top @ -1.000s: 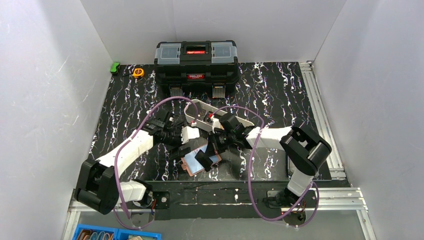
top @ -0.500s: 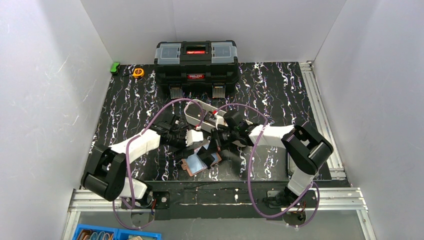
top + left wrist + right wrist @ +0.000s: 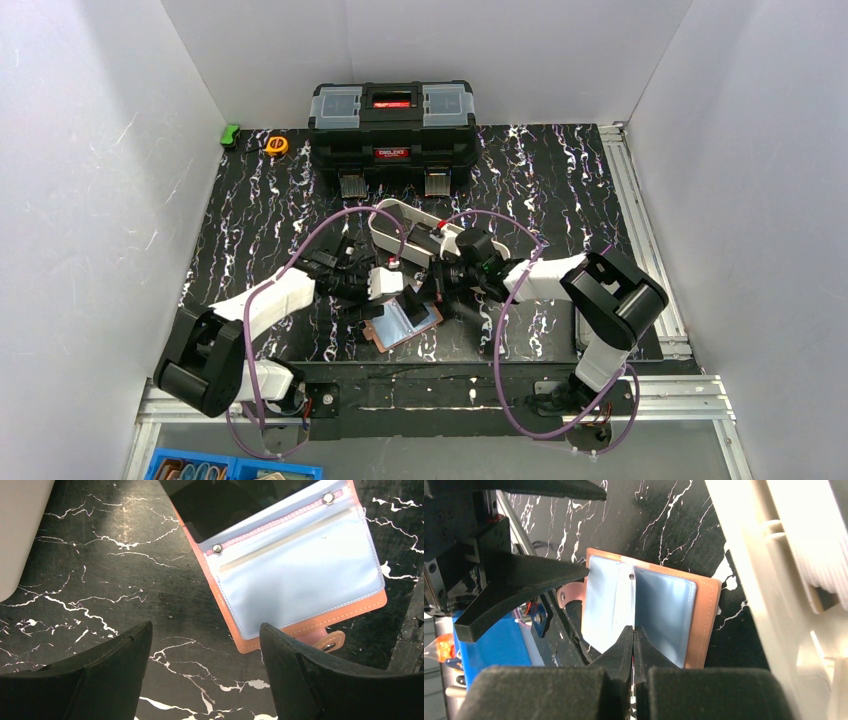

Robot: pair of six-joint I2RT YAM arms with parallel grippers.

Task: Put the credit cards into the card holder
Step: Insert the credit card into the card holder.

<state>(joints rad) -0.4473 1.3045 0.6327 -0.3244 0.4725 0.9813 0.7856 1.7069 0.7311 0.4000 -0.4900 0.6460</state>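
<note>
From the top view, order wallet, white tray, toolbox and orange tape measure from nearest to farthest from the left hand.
1. Wallet, right beside the left hand.
2. White tray, just behind.
3. Toolbox, at the back.
4. Tape measure, back left.

Black toolbox [image 3: 391, 125], white tray [image 3: 385, 222], tape measure [image 3: 277, 145] — orange

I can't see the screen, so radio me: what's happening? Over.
Left gripper open, beside the card holder. Right gripper shut, above its fold. Holder lies open; black card held in the right gripper, nothing blocking.
</note>
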